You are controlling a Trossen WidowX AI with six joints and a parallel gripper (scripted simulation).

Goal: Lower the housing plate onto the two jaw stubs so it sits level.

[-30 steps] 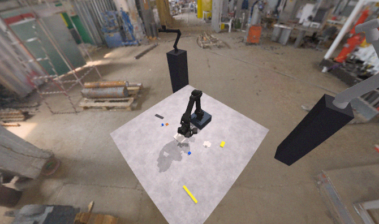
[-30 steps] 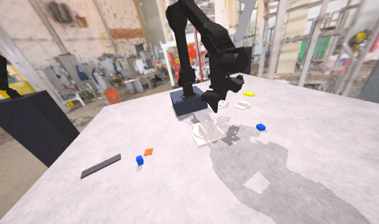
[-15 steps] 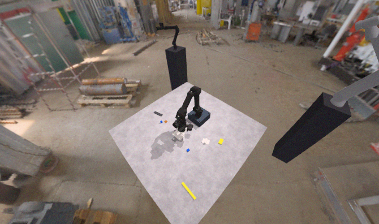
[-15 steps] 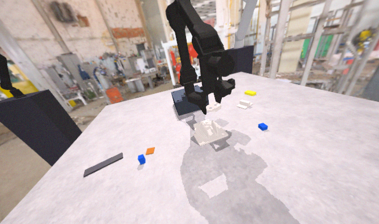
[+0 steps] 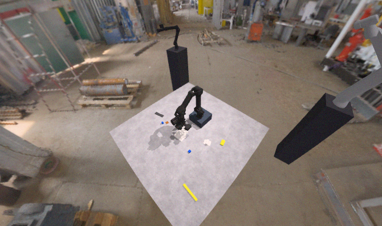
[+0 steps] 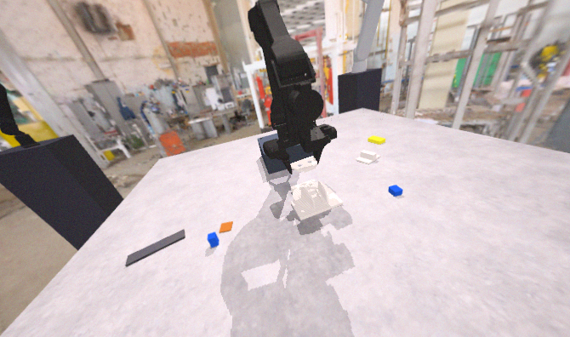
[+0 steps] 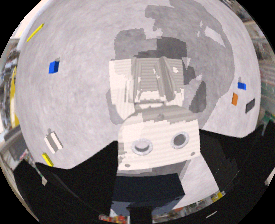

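Observation:
My gripper (image 6: 304, 165) (image 7: 157, 139) is shut on the white housing plate (image 6: 304, 167) (image 7: 160, 152), which has two round holes and is held by its sides. The plate hangs in the air above the robot-side edge of the white base (image 5: 181, 136) (image 6: 318, 211) (image 7: 117, 84), with a visible gap between them in the exterior view. The base lies on the table, with the raised white jaws (image 6: 312, 193) (image 7: 155, 82) standing on it. In the wrist view the plate hides the near edge of the base. The stubs and pins cannot be made out.
A small white stepped part (image 5: 207, 142) (image 6: 368, 156) and a yellow block (image 5: 223, 142) (image 6: 376, 139) lie to one side. A blue block (image 5: 189, 151) (image 6: 396, 190) lies nearer. Another blue block (image 6: 213, 239), an orange tile (image 6: 226, 226) and a dark bar (image 6: 156, 248) lie opposite.

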